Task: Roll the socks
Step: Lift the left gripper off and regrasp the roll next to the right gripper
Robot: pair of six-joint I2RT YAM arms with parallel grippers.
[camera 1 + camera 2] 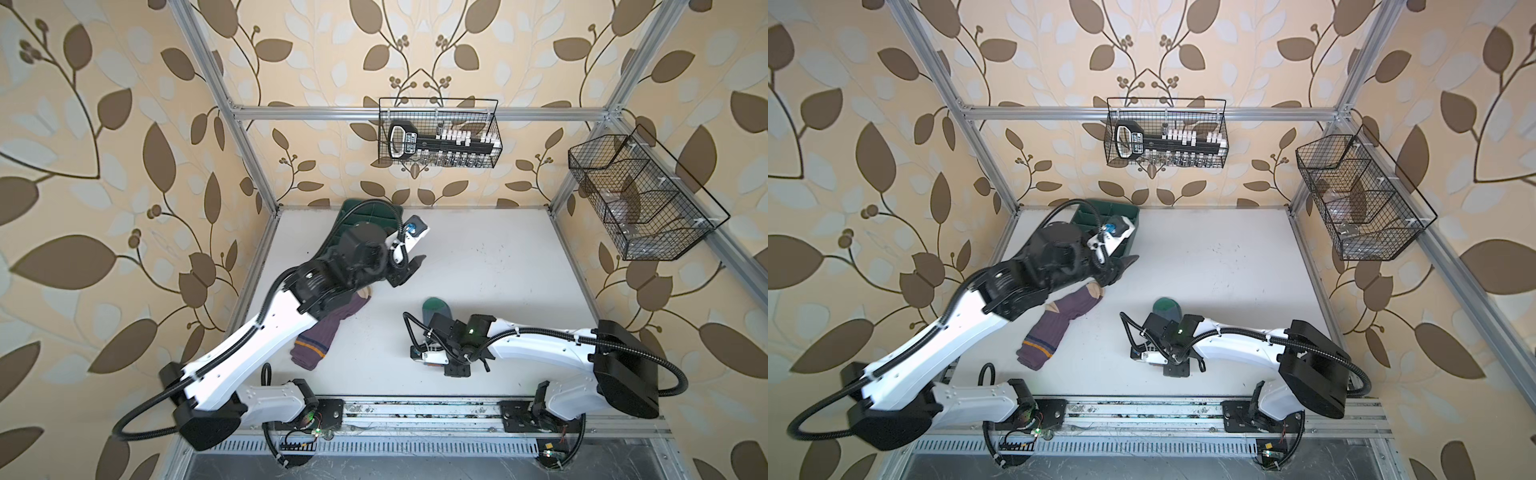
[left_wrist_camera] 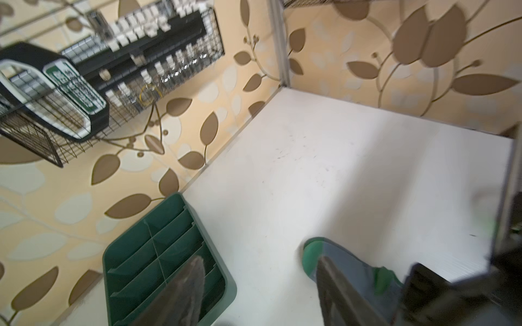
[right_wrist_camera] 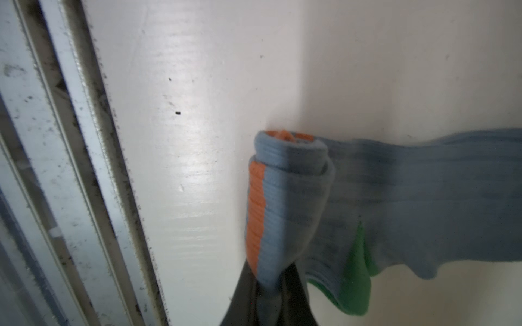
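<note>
The purple sock (image 1: 328, 328) (image 1: 1059, 324) lies flat on the white table, partly under my left forearm, its beige toe toward the back. My left gripper (image 1: 409, 272) (image 1: 1121, 270) (image 2: 260, 268) hovers past that toe, open, with nothing between its fingers. The light blue sock (image 1: 436, 307) (image 1: 1167, 307) (image 2: 353, 268) (image 3: 395, 197) lies front centre, green toe pointing back. Its orange cuff end is rolled into a short tube. My right gripper (image 3: 271, 290) is shut on that roll, and in both top views its wrist hides it.
A green divided tray (image 1: 374, 212) (image 1: 1113, 216) (image 2: 158, 254) stands at the back left corner, right behind my left gripper. A wire basket (image 1: 440, 133) of tools hangs on the back wall and another wire basket (image 1: 640, 199) on the right wall. A metal rail (image 3: 70, 169) runs along the table's front edge.
</note>
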